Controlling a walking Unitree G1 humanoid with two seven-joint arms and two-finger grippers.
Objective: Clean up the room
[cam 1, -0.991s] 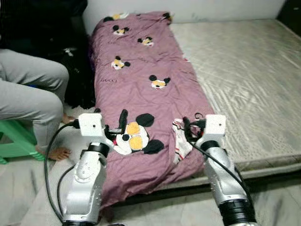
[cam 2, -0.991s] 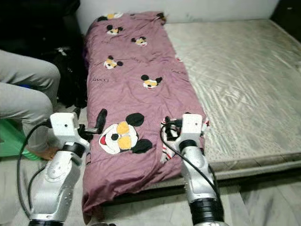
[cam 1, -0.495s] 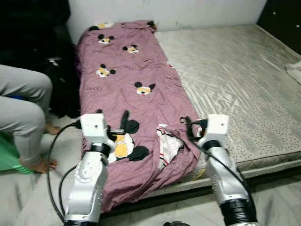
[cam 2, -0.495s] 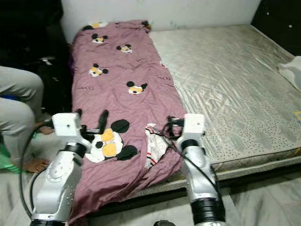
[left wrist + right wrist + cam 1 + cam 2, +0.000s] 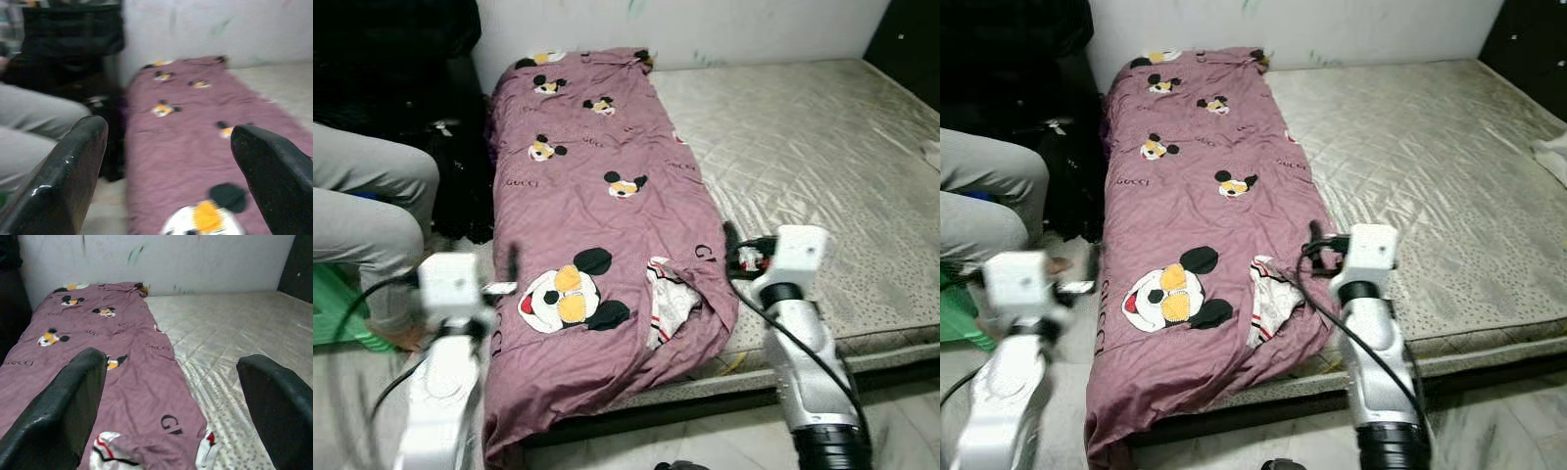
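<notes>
A: Largest item first?

B: Bed, bare quilted mattress, stretching ahead of both sets of jaws and off beyond the right one. Next, purple cartoon-print blanket, laid lengthwise along the bed's left half, ahead of and between the two sets of jaws, near end sagging over the mattress edge toward the floor. Near corner bunched, with a striped white lining turned up just inboard of the right jaws.

A: Bystander?

B: Person's legs in grey trousers, seated on a green stool, outboard of the left jaws. Dark bag beside the bed there.

A: State of the jaws?

B: Left gripper released, fingers spread wide, nothing between, poised off the blanket's left edge. Right gripper likewise released and empty, hovering above the mattress just beside the blanket's right edge. No contact with cloth on either side.

A: Progress?

B: Judged early. Blanket neither folded nor spread across the bed; near corner untidy. Small pale cloth at the bed's far right edge, well apart from the right jaws, also unaddressed. Grasp of the blanket corners likely outstanding.
</notes>
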